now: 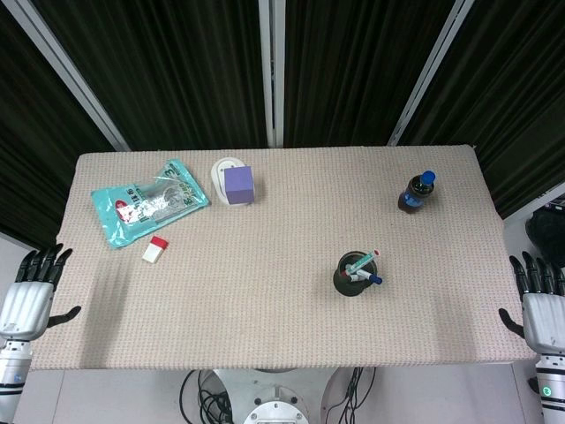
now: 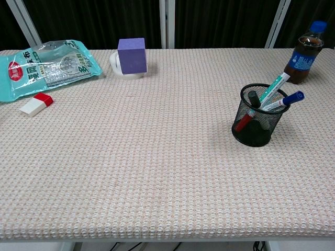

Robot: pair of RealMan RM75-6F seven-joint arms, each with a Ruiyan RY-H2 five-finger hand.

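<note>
The table (image 1: 282, 291) stretches wide between both hands, its edges just inboard of them. The left hand (image 1: 31, 296) and right hand (image 1: 540, 305) hang spread, holding nothing. Ahead of the left hand lies the crinkly packet (image 1: 148, 201), likely light and slippery; nearer it, the small eraser (image 1: 154, 250), probably best pinched across its sides.

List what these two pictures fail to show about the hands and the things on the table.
- Left hand and right hand: head view only, at the table's sides; the chest view misses both.
- White roll: purple cube hides most of it in both views.
- Pen holder: the mesh partly hides the markers' lower ends.
- Teal packet: print too small; the chest view's left edge cuts it.
- Bottle: label unreadable.
</note>
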